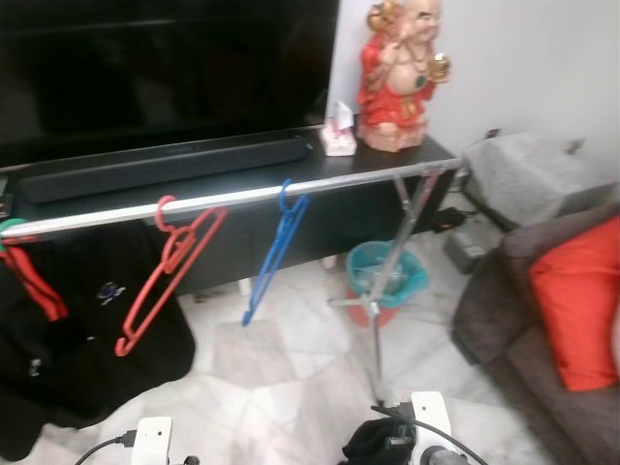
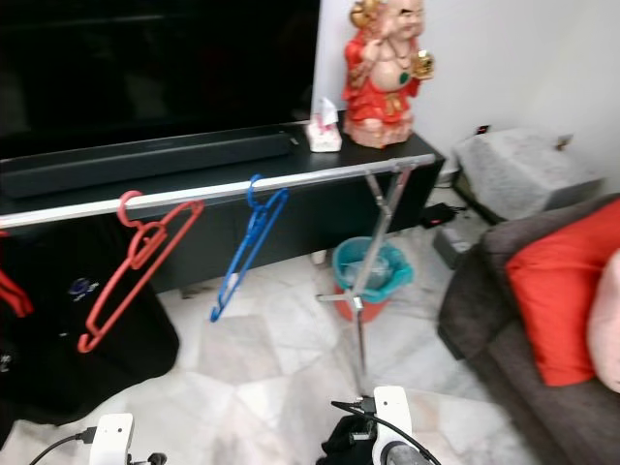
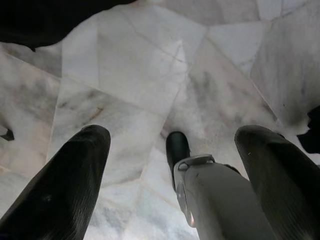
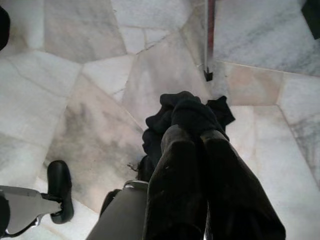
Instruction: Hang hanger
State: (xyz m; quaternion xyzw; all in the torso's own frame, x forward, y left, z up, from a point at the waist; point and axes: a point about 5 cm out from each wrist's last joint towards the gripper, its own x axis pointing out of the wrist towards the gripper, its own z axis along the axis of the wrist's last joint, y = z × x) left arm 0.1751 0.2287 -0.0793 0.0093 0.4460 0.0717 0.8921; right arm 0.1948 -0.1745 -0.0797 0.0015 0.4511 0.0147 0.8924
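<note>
My right pincer (image 4: 200, 137), closed on black cloth (image 4: 187, 115), hangs low, well below the rail (image 1: 242, 197) holding the blue hanger (image 1: 276, 247); left pincer (image 3: 170, 145) gapes empty.

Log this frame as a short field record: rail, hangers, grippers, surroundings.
rail: metal clothes rail, horizontal before the TV stand
hangers: red hanger and blue hanger hooked on it, both bare
left gripper: open, over marble floor
right gripper: shut on black cloth
surroundings: black garment, teal bucket, sofa
</note>
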